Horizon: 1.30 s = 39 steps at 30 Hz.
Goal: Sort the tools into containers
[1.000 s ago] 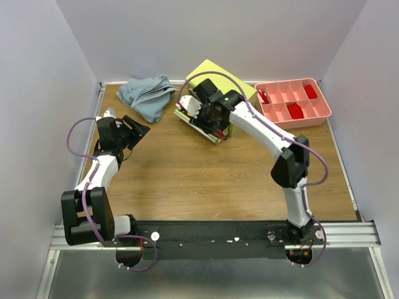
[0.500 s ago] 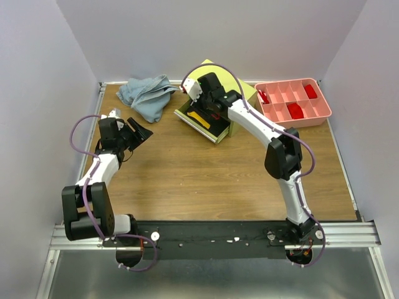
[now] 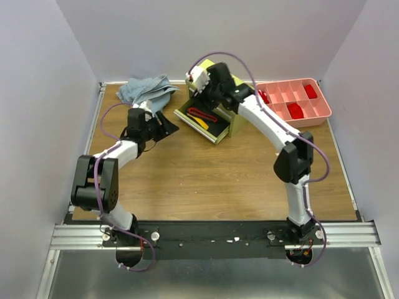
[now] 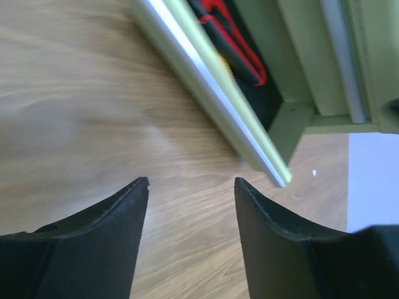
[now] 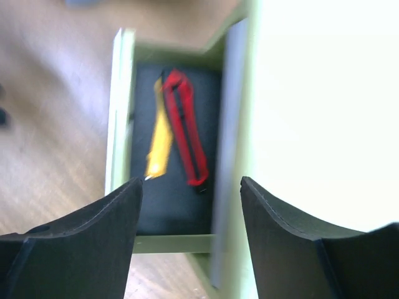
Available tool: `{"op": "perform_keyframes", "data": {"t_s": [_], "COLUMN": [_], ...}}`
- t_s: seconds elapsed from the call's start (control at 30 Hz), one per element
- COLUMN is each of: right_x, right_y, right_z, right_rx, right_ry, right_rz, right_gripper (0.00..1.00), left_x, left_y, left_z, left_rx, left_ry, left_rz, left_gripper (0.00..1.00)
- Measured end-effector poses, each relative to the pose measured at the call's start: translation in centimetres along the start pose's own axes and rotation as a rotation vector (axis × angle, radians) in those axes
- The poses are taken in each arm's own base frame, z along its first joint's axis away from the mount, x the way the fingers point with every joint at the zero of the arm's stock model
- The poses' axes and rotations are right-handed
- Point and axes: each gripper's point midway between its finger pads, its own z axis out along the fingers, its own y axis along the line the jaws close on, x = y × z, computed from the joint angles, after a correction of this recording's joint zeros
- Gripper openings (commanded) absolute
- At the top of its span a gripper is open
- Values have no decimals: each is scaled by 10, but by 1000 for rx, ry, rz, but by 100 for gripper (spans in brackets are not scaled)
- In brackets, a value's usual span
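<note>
The yellow-green chest [image 3: 237,126] stands at the back centre with one drawer [image 3: 194,128] pulled out toward the left front. A red-black utility knife [image 3: 202,114] and a yellow utility knife [image 3: 201,122] lie side by side in it on a black liner. My right gripper [image 3: 209,93] hovers open above the drawer. In its wrist view the empty right gripper [image 5: 190,180] looks down on the red-black knife [image 5: 187,128] and yellow knife [image 5: 159,140]. My left gripper [image 3: 169,126] is open and low over the table. It sits just left of the drawer's silvery front edge [image 4: 206,93], holding nothing.
A blue-grey cloth [image 3: 146,93] lies crumpled at the back left, close behind the left arm. A pink compartment tray [image 3: 315,118] with red items sits at the back right, beside the chest. Walls close in the table on three sides.
The right gripper opened and pulled up and back from the drawer. The red-black knife now lies beside the yellow one. The left arm swung right to the drawer's front.
</note>
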Motion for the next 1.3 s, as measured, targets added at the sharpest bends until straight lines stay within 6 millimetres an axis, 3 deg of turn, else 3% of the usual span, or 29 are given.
{"op": "perform_keyframes", "data": {"t_s": [0.1, 0.2, 0.23, 0.3, 0.33, 0.43, 0.6, 0.7, 0.93, 1.3], "right_x": [-29, -49, -52, -50, -48, -31, 13, 25, 28, 38], "right_y": [-38, -91, -103, -135, -147, -183, -191, -188, -185, -186], "right_z": [-33, -57, -60, -61, -59, -39, 1, 13, 15, 11], "right_rx": [90, 225, 259, 346, 376, 443, 434, 420, 404, 399], "right_ry": [-121, -232, -254, -276, -283, -273, -183, -151, -150, -144], "right_rz": [42, 87, 99, 133, 147, 164, 184, 181, 176, 191], "right_gripper": [69, 61, 51, 30, 1, 0, 0, 1, 1, 0], "left_x": [5, 7, 6, 7, 8, 11, 24, 31, 38, 59], "left_y": [-18, -21, -21, -19, -19, -18, -24, -34, -62, -91], "left_z": [22, 41, 44, 51, 57, 70, 88, 98, 132, 178], "left_rx": [50, 69, 72, 78, 88, 120, 167, 197, 273, 343], "left_ry": [29, 52, 54, 59, 66, 78, 117, 144, 173, 214], "left_rz": [17, 12, 8, -4, -17, -51, -87, -95, -92, -83], "left_gripper": [56, 38, 27, 19, 15, 7, 4, 5, 6, 13]}}
